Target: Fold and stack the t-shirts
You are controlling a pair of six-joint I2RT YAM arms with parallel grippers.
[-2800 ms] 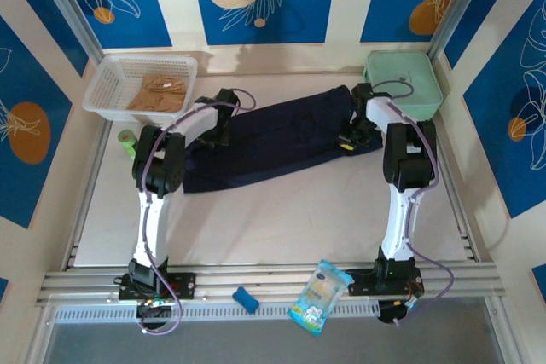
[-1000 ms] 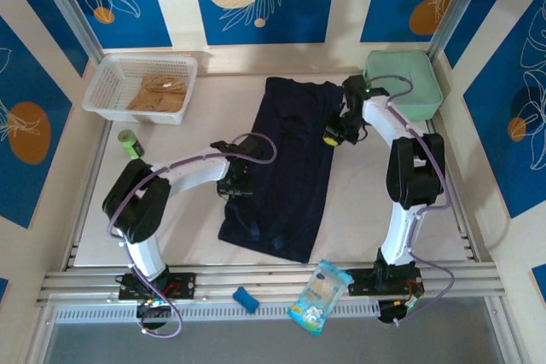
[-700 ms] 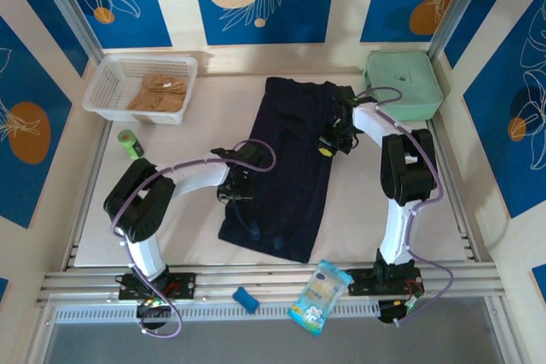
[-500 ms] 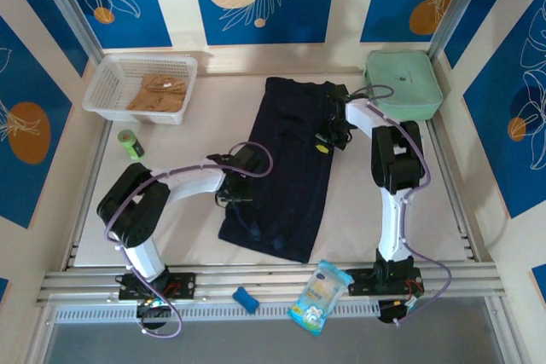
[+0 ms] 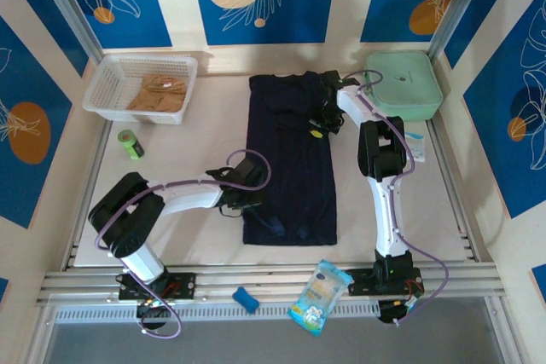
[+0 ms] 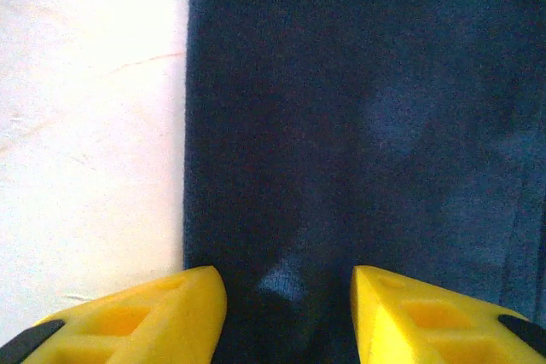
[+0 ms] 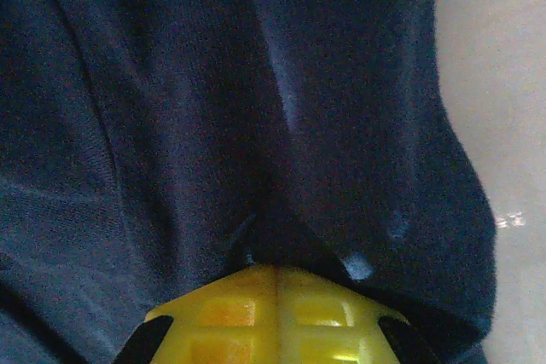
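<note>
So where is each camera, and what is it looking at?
Top external: above and behind, looking down on the table; the left arm and right arm show.
Left wrist: on the left arm, facing the edge of the navy t-shirt; the left gripper shows, fingers apart.
Right wrist: on the right arm, facing the navy t-shirt; the right gripper shows, pinching it.
All three see the navy t-shirt.

left arm [image 5: 188, 198], right arm [image 5: 388, 210]: white links, black joints | cables [image 5: 267, 173]: purple | end effector fingers [image 6: 145, 317]: yellow, hollow-celled, black bases
</note>
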